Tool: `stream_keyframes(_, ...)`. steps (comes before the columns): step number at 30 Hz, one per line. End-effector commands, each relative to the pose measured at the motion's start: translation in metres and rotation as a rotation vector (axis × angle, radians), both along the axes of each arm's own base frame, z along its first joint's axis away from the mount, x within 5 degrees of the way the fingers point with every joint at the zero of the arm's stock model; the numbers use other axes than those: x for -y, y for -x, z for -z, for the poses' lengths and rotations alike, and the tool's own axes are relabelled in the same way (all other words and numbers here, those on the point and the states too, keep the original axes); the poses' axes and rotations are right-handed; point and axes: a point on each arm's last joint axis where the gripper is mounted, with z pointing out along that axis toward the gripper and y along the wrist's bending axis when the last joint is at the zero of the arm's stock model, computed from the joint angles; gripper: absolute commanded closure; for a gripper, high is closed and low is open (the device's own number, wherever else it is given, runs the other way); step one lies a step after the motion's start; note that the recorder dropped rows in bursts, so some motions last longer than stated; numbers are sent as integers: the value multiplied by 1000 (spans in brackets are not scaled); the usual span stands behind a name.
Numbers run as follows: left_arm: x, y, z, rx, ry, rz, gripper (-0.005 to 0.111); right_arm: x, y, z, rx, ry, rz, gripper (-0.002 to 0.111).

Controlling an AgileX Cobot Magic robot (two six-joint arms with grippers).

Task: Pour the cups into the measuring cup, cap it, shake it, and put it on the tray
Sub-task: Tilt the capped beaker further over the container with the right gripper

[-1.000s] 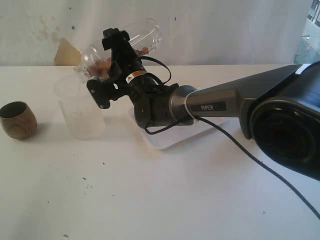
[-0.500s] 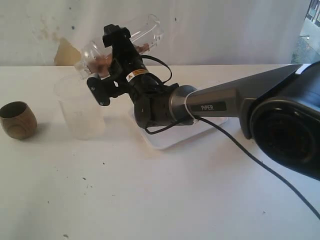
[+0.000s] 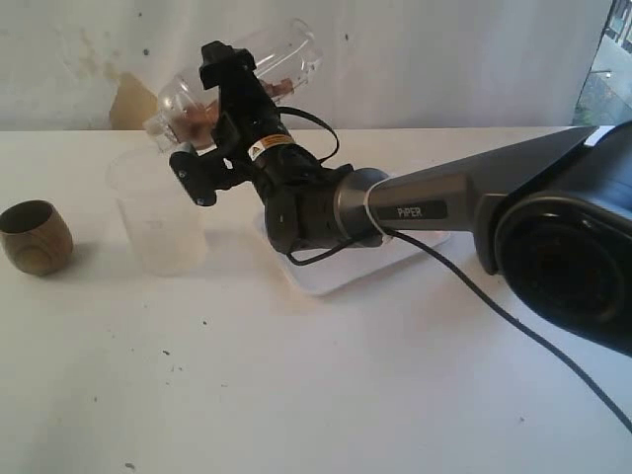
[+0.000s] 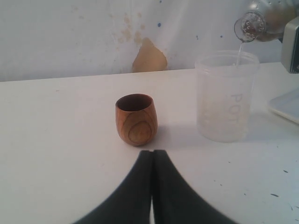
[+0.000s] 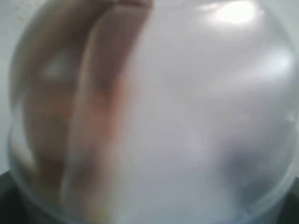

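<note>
Black fingers of the right gripper point(image 3: 212, 114) are clamped across the tall clear straight-sided plastic bottle. They hold it in the air, tipped far over toward horizontal, with one end raised toward the wall and the open end lower. The bottle narrows to a neck at that lower end, and brownish contents lie inside along the cylinder. In the right wrist view the bottle's clear wall point(image 5: 187, 116) fills the picture, blurred, and the fingers cannot be made out there.

The open end hangs above the mouth of a frosted translucent plastic cup point(image 3: 158, 222), which stands upright on the white table point(image 3: 346, 395). In the left wrist view a thin pale streak shows between the bottle's mouth and that cup's rim.

The shallow white rectangular tray point(image 3: 341, 278) lies on the table beneath the right arm's wrist, near the frosted cup. The small round-bellied brown wooden cup point(image 3: 35, 237) stands upright, left of the frosted cup and apart from it.

The left gripper point(image 4: 152, 151) has its fingers pressed together with nothing between them, well above the table and facing the wooden cup.
</note>
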Motion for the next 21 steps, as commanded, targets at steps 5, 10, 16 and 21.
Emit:
stream_keyframes(5, 0, 0, 0, 11, -4, 4, 106, -1, 2, -21, 106, -1, -3, 108)
stream_keyframes(10, 0, 0, 0, 11, -4, 4, 106, -2, 2, -20, 107, 20, -20, 108)
stream_keyframes(16, 0, 0, 0, 11, -4, 4, 106, -4, 3, -20, 117, 41, -37, 108)
stream_keyframes(21, 0, 0, 0, 11, -4, 4, 106, -5, 3, -20, 127, 68, -59, 108)
